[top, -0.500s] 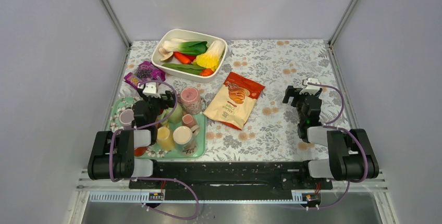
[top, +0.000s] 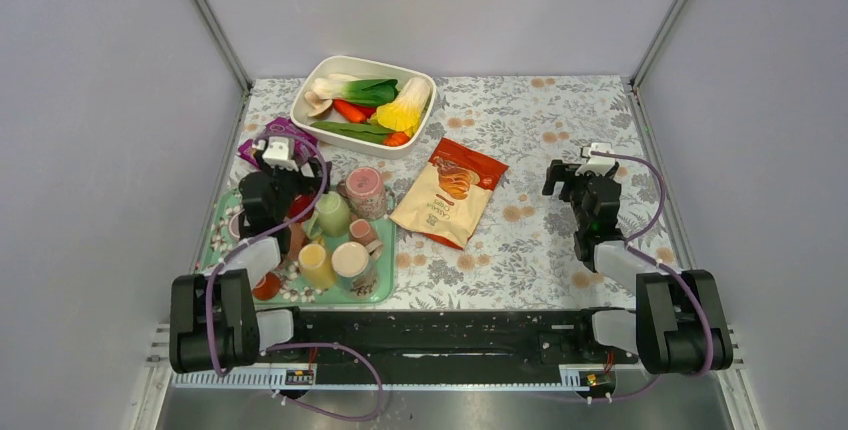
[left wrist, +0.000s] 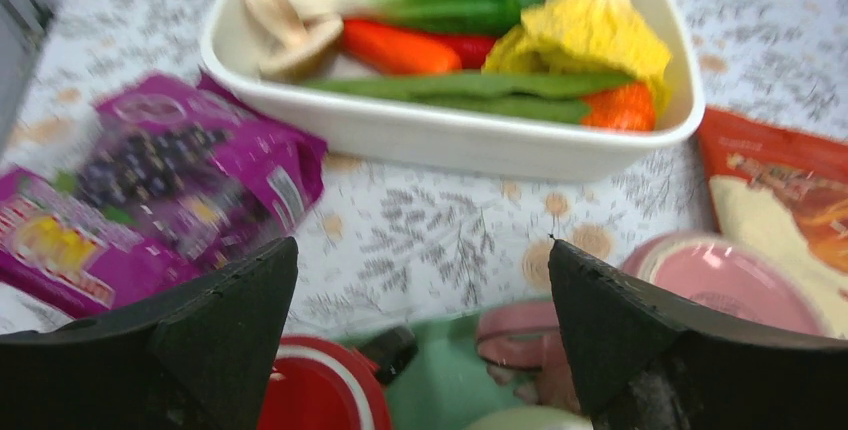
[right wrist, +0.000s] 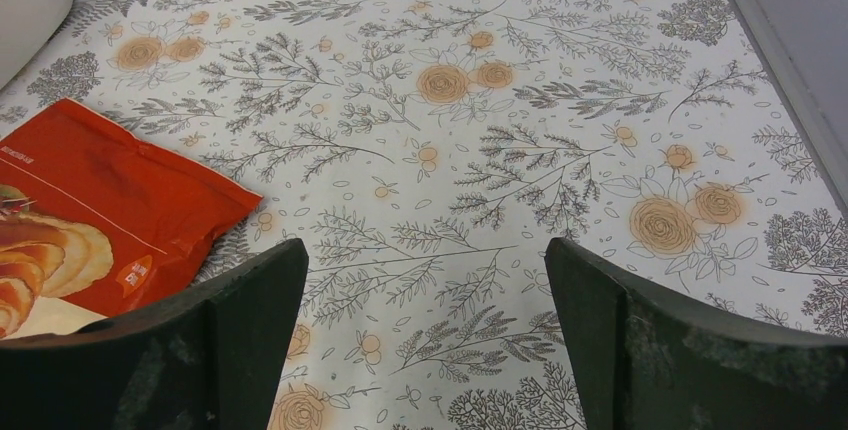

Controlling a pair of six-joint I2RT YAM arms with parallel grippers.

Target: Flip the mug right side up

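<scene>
1. Right now the pink ceramic mug [top: 365, 192] stands mouth-down, flat base up, at the 1 o'clock corner of the green rectangular tray [top: 384, 288], among other cups.
2. The left claw [left wrist: 421, 250] hovers over the tray's far edge, fingers spread wide and pinching nothing. In its wrist view the mug sits at 4 o'clock, with what looks like its handle turned toward 9 o'clock.
3. That wide spread probably suits straddling the mug's wall, though the claw is not yet lined up with it.
4. The right claw [right wrist: 425, 250] is likewise spread and empty over the floral-patterned counter [right wrist: 520, 100], at 3 o'clock of the orange foil snack bag [top: 450, 190], seemingly parked clear of the work.
</scene>
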